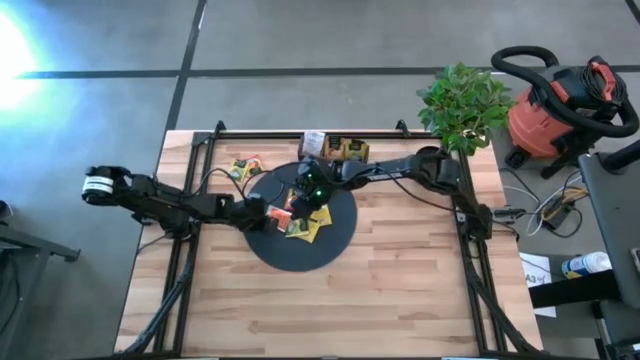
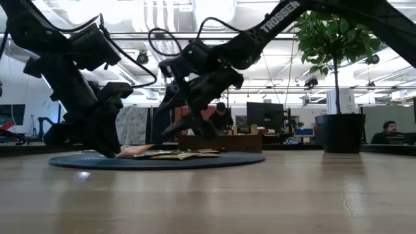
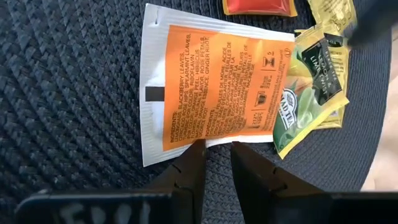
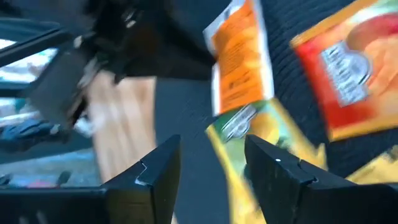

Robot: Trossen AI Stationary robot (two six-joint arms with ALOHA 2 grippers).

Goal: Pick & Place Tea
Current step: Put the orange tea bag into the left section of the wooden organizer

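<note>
My left gripper is part open at the orange tea packet's edge on the black mat; my right gripper gapes empty above, so I'd close the left one next.

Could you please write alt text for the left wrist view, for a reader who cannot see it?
The left gripper sits at the edge of an orange tea packet lying on the black woven disc. A green packet lies partly under its right side, and a red packet lies beyond.

A: Where's free room around the round black woven disc?

B: Bare wood on its near side. Behind it stands the brown wooden compartment tray; both dark arms crowd above it.
</note>
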